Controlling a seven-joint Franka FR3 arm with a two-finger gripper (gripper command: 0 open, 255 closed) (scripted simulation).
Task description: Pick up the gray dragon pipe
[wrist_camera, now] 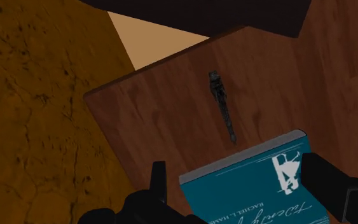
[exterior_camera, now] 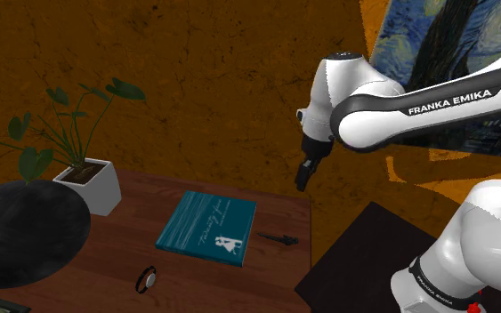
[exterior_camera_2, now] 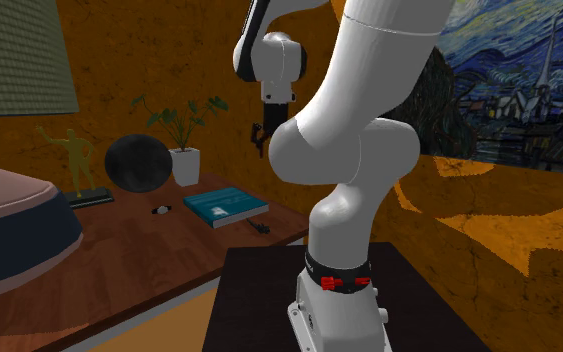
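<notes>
Round shape: at the far left of the shoulder view, a black round object (exterior_camera: 21,233) sits on the brown wooden table (exterior_camera: 106,258).
Plant: just to its right, a green leafy plant in a white square pot (exterior_camera: 91,185) stands upright.
Watch: a small wristwatch (exterior_camera: 148,280) lies flat well in from the table's front edge, apart from the rest.
Book: a teal book (exterior_camera: 208,227) with white lettering lies flat near the middle of the table.
Pipe: the dragon pipe (exterior_camera: 279,237) – dark grey, slim – lies flat on bare wood between the book and the table's right edge. Its long axis runs left to right across the shoulder view. The thin stem points at the book and the thicker carved end points towards the table's edge.
Gripper: the black gripper (exterior_camera: 303,180) hangs in the air above the pipe, well apart from it.
Fingers: in the wrist view the two fingers (wrist_camera: 327,181) stand wide apart – nothing is between them.
Painting: at the far right, a blue and yellow swirling night-sky painting (exterior_camera: 435,36) is on the orange wall.
</notes>
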